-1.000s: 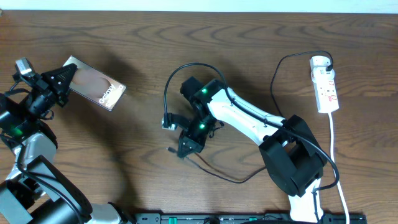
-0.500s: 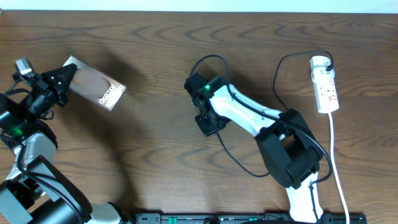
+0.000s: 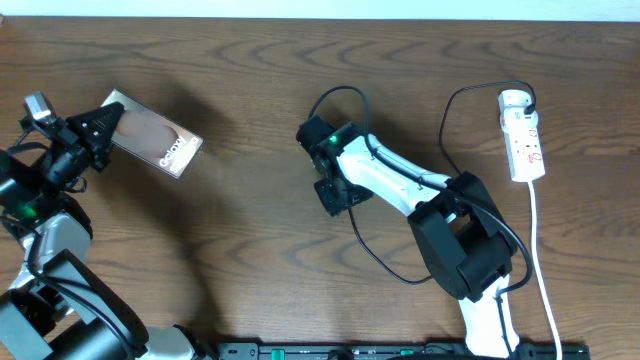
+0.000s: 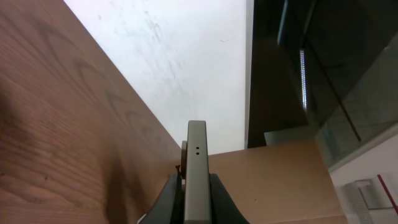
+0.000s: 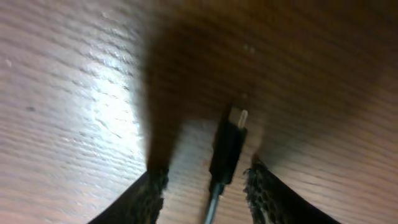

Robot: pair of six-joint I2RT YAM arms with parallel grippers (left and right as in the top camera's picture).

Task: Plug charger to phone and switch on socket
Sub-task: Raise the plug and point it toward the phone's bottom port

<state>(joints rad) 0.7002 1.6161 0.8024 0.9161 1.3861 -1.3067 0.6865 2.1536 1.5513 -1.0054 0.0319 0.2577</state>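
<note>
The left gripper (image 3: 103,127) squeezes one end of the phone (image 3: 160,140) over the left of the table (image 3: 240,260). The phone's long side slants toward the middle. The right gripper (image 5: 206,175) is spread wide. The charger (image 5: 227,148) tip sits loose between its fingers (image 5: 151,191) and points straight away.

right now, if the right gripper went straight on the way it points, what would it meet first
Most likely the charger's plug, lying between the right gripper's open fingers, with the table right behind it; depth is hard to judge.
</note>
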